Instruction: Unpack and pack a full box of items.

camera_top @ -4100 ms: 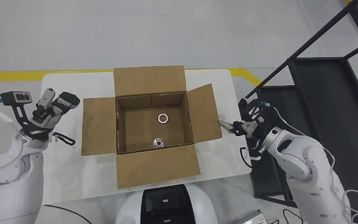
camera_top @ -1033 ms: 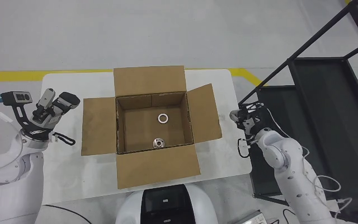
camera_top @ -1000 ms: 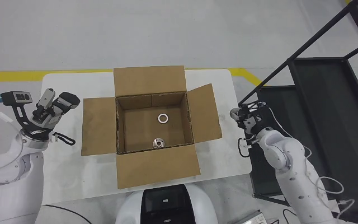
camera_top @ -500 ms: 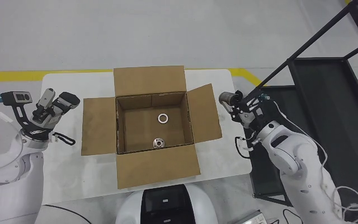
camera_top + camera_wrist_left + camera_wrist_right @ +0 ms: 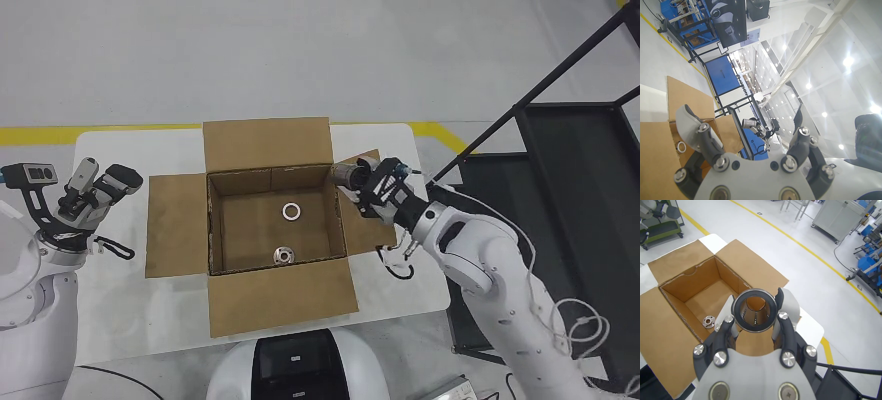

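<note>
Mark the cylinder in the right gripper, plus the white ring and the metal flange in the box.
cylinder (image 5: 755,329), right wrist view, dark front rim.
white ring (image 5: 285,211), top view, its band.
metal flange (image 5: 712,323), right wrist view, flat plate.

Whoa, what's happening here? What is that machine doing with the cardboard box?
The robot's right tool grips a hollow metal cylinder and holds it above the flap on that side of an open cardboard box, which sits on a white table. On the box floor lie a white ring and a small metal flange. The left tool is open and empty, off to the box's other side.
</note>
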Action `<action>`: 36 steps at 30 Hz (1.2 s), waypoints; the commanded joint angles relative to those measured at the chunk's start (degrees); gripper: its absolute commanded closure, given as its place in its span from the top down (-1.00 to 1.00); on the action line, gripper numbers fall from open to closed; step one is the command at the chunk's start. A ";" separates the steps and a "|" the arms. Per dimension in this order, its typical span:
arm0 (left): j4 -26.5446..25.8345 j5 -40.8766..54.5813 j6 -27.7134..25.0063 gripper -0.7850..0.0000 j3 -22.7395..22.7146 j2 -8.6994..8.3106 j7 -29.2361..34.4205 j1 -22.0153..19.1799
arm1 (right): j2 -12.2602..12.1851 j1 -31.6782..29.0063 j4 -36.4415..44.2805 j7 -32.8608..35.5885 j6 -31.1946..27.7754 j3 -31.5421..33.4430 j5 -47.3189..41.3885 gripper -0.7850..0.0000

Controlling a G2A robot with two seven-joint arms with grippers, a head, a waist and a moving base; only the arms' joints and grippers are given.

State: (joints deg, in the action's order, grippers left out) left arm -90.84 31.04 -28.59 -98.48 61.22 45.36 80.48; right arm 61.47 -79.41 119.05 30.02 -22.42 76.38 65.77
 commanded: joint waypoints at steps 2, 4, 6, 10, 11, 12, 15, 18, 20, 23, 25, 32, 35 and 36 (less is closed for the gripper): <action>0.00 0.00 0.00 1.00 0.00 0.00 0.00 0.00 | 0.57 3.97 -3.93 2.06 0.21 -4.57 -0.83 -1.00; 0.00 0.00 0.00 1.00 0.00 0.00 0.00 0.00 | 1.05 6.72 -6.30 2.41 0.01 -7.24 -2.14 -1.00; 0.00 0.00 0.00 1.00 0.00 0.00 0.00 0.00 | 1.44 9.41 -9.28 3.56 -0.71 -9.64 -1.92 -1.00; 0.00 0.00 0.00 1.00 0.00 0.00 0.00 0.00 | 2.39 14.27 -15.44 5.06 -0.70 -13.70 -3.49 -1.00; 0.00 0.00 0.00 1.00 0.00 0.00 0.00 0.00 | 2.66 15.48 -16.86 5.39 -0.67 -14.79 -3.47 -1.00; 0.00 0.00 0.00 1.00 0.00 0.00 0.00 0.00 | 2.95 16.64 -18.42 5.88 -0.87 -16.11 -3.47 -1.00; 0.00 0.00 0.00 1.00 0.00 0.00 0.00 0.00 | 4.10 19.92 -22.82 5.38 -0.80 -20.34 -4.32 -1.00; 0.00 0.00 0.00 1.00 0.00 0.00 0.00 0.00 | 5.34 23.39 -27.21 4.60 -1.68 -24.40 -4.72 -1.00; 0.00 0.00 0.00 1.00 0.00 0.00 0.00 0.00 | 6.08 25.36 -29.73 4.63 -2.45 -26.65 -4.96 -1.00; 0.00 0.00 0.00 1.00 0.00 0.00 0.00 0.00 | 7.66 29.52 -35.18 4.77 -4.18 -30.67 -5.60 -1.00; 0.00 0.00 0.00 1.00 0.00 0.00 0.00 0.00 | 8.53 31.63 -38.00 4.82 -5.17 -32.66 -5.82 -1.00; 0.00 0.00 0.00 1.00 0.00 0.00 0.00 0.00 | 12.68 39.38 -50.05 2.34 -8.25 -39.62 -7.64 -1.00; 0.00 0.00 0.00 1.00 0.00 0.00 0.00 0.00 | 14.31 41.78 -53.47 1.43 -10.88 -42.36 -7.30 -1.00; 0.00 0.00 0.00 1.00 0.00 0.00 0.00 0.00 | 14.67 42.26 -54.26 1.23 -11.46 -42.92 -7.27 -1.00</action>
State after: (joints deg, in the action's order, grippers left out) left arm -90.84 31.04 -28.59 -98.48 61.22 45.36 80.48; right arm 75.81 -37.67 65.65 31.41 -33.23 34.04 58.46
